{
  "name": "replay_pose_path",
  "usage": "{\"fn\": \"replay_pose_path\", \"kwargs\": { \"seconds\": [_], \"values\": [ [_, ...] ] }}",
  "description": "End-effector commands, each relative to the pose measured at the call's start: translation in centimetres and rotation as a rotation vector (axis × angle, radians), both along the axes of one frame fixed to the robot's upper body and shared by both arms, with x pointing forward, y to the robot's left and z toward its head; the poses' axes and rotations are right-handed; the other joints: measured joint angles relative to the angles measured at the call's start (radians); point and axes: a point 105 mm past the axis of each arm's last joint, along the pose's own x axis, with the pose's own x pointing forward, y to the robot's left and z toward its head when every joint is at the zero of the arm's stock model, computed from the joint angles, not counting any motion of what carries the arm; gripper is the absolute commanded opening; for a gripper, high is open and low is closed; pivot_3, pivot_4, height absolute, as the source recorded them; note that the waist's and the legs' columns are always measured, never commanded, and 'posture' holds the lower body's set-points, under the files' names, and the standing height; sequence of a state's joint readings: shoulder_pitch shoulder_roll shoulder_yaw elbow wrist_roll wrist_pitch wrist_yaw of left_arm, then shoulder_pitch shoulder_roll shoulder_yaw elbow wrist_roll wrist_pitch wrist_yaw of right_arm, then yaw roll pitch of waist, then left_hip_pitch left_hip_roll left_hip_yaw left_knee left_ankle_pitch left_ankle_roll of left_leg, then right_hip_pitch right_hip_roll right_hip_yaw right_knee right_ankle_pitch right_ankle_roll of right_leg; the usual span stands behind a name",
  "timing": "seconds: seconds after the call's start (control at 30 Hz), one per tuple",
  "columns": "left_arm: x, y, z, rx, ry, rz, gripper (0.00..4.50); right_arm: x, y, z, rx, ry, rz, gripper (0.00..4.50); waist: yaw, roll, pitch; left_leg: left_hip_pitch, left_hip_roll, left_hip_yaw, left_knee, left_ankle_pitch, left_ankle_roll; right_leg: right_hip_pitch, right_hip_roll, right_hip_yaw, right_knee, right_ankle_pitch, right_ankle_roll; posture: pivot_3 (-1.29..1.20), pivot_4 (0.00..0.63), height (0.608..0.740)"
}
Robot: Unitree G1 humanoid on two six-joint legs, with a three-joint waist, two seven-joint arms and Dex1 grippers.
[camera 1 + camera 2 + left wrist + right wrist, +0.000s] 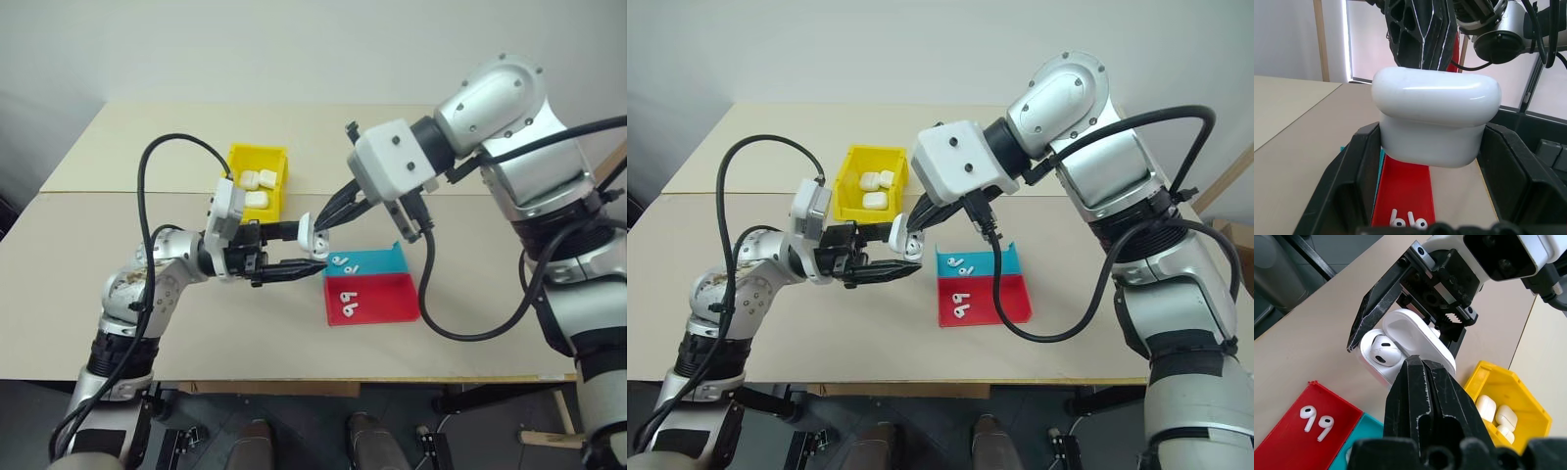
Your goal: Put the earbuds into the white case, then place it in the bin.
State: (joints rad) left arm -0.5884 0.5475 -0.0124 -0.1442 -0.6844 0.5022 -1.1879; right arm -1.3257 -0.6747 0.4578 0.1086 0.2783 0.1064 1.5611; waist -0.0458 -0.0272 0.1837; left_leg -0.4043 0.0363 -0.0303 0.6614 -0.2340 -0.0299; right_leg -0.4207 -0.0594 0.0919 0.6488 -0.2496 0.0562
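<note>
While three cases (257, 186) fill the bin (277, 157), four earbuds (344, 286) wait

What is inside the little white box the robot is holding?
Two earbuds sit inside the open white case, held by the left fingers. The right fingers cover part of the case, hiding part of the second earbud.

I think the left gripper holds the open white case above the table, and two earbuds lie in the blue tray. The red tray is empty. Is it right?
Not quite: the red tray is not empty. Two earbuds lie in it, as the left eye view shows. The left gripper does hold the open white case, and earbuds lie in the blue tray.
</note>
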Motion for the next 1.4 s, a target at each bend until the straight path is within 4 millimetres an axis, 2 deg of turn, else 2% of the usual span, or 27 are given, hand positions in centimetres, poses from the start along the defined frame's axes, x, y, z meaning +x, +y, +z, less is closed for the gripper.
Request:
{"fn": "replay_pose_path", "kwargs": {
  "seconds": [0.03,0.17,0.3,0.43,0.53,0.73,0.87,1.23,1.33,1.4],
  "values": [
    [-0.2,0.2,1.5,-0.019,-0.052,-0.002,2.79,-0.7,-0.3,2.5,0.021,-0.075,0.043,0.02,0.0,0.0,0.0,0.0,0.0,0.0,0.0,0.0,0.0,0.0,0.0,0.0,0.0,0.0,0.0,0.0,0.15,0.74],
    [-0.4,0.0,1.4,-0.017,-0.05,-0.008,2.79,-0.9,-0.1,4.5,0.071,-0.124,0.05,0.02,0.0,0.0,0.0,0.0,0.0,0.0,0.0,0.0,0.0,-0.001,0.0,0.0,0.0,0.0,0.0,0.0,0.15,0.74],
    [-0.6,-0.1,1.2,-0.017,-0.05,-0.011,2.79,-0.9,0.4,4.9,0.076,-0.138,0.064,0.02,0.0,0.0,0.0,0.0,0.0,0.0,0.0,0.0,0.0,0.0,0.0,0.0,0.0,0.0,0.0,0.0,0.15,0.74],
    [-0.4,0.1,1.5,-0.016,-0.05,-0.007,2.79,-0.8,1.6,4.4,0.07,-0.137,0.088,0.02,-0.001,0.0,0.0,0.0,0.0,0.0,0.0,0.0,0.0,0.0,0.0,0.0,0.001,0.0,0.0,0.0,0.15,0.74],
    [-0.4,0.1,1.6,-0.016,-0.051,-0.007,2.79,-0.8,2.7,3.2,0.039,-0.126,0.106,0.02,-0.001,0.0,0.0,0.0,0.0,0.0,0.0,0.0,0.0,-0.001,0.0,0.0,0.001,0.0,0.0,0.0,0.15,0.74],
    [-0.5,0.0,1.9,-0.017,-0.049,-0.008,2.79,-0.6,3.6,1.5,-0.032,-0.119,0.122,0.02,0.001,0.0,0.0,0.0,0.0,0.0,0.0,0.0,0.0,0.0,0.0,0.0,0.001,0.0,0.0,0.0,0.15,0.74],
    [-0.4,-0.1,2.0,-0.017,-0.05,-0.008,2.79,-0.6,3.5,0.7,-0.062,-0.111,0.133,0.02,0.001,0.0,0.0,0.0,0.0,0.0,0.0,0.0,0.0,0.0,0.0,0.0,0.001,0.0,0.0,0.0,0.15,0.74],
    [-0.6,-0.1,2.2,-0.018,-0.053,-0.003,2.79,-0.8,0.7,-0.6,-0.135,-0.09,0.121,0.02,-0.002,0.001,0.0,0.0,0.0,0.0,0.0,0.0,0.0,-0.001,0.0,0.0,0.001,0.0,0.0,0.0,0.15,0.74],
    [-0.6,-0.2,2.3,-0.02,-0.055,-0.003,2.79,-0.8,0.5,-0.2,-0.102,-0.091,0.106,0.02,-0.002,0.001,0.0,0.0,0.0,0.0,0.0,0.0,0.0,0.0,0.0,0.0,0.001,0.0,0.0,0.0,0.15,0.74],
    [-0.5,-0.3,2.5,-0.021,-0.056,-0.002,2.79,-0.8,0.6,0.9,-0.031,-0.084,0.088,0.02,0.0,0.001,0.0,0.0,0.0,0.0,0.0,0.0,0.0,0.0,0.0,0.0,0.001,0.0,0.0,0.0,0.15,0.74]
  ]
}}
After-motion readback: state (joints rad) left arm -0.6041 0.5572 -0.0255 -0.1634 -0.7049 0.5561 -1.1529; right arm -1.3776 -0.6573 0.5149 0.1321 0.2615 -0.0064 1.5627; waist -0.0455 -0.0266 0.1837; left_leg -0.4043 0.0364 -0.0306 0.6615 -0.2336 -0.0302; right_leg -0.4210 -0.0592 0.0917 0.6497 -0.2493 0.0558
